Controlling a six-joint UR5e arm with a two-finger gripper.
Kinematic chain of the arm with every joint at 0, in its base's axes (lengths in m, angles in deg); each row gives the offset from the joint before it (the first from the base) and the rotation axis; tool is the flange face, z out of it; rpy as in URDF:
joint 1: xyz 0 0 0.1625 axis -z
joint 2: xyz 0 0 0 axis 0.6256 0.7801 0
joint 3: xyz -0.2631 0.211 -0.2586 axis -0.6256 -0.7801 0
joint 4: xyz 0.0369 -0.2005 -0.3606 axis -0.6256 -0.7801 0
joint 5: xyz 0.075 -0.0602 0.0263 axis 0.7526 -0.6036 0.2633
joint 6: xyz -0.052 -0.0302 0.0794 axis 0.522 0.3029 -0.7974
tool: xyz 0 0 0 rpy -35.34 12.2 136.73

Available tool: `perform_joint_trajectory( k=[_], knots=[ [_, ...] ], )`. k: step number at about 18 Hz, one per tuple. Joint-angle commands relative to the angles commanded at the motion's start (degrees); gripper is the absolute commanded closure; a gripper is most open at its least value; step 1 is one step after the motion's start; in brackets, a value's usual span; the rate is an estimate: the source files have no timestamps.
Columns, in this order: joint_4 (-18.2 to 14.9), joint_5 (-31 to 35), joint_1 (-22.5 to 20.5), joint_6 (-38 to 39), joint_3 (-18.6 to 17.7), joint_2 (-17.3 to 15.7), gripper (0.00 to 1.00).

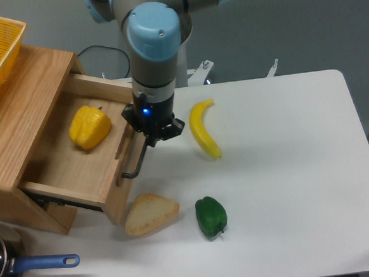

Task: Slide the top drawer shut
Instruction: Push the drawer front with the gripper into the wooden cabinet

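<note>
Surface: white table (288, 169).
Top drawer (79, 165): partly open, held yellow pepper (89, 127).
Gripper (153, 137): at black handle (135, 162); finger spread unclear.

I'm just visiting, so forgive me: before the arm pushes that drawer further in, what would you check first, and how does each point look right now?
1. Pincer at the black handle: ok.
2. Pincer actually clamped on the handle: cannot tell.
3. Top drawer fully closed: not ok, partly open.
4. Yellow pepper sitting inside the drawer, below its walls: ok.
5. Bread slice clear of the drawer front: cannot tell, very close.
6. Banana and green pepper out of the way: ok.
</note>
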Motion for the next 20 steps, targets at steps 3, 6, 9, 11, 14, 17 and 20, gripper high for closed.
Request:
perform_joint_trajectory(
  k=[3,6,9,11,14,17,20],
  knots=[
    [0.00,0.00,2.20,2.02,-0.09,0.00,1.00],
    [0.00,-0.09,4.04,3.60,-0.26,0.09,1.00],
    [0.00,-0.09,5.80,5.18,-0.53,0.00,1.00],
    [0.00,-0.35,7.29,6.50,-0.70,0.00,1.00],
    [0.09,-1.05,9.14,8.44,-0.70,-0.09,1.00],
    [0.18,-1.23,10.37,9.49,-0.70,-0.09,1.00],
    [0.26,-2.02,11.78,10.55,-0.70,-0.17,1.00]
  ],
)
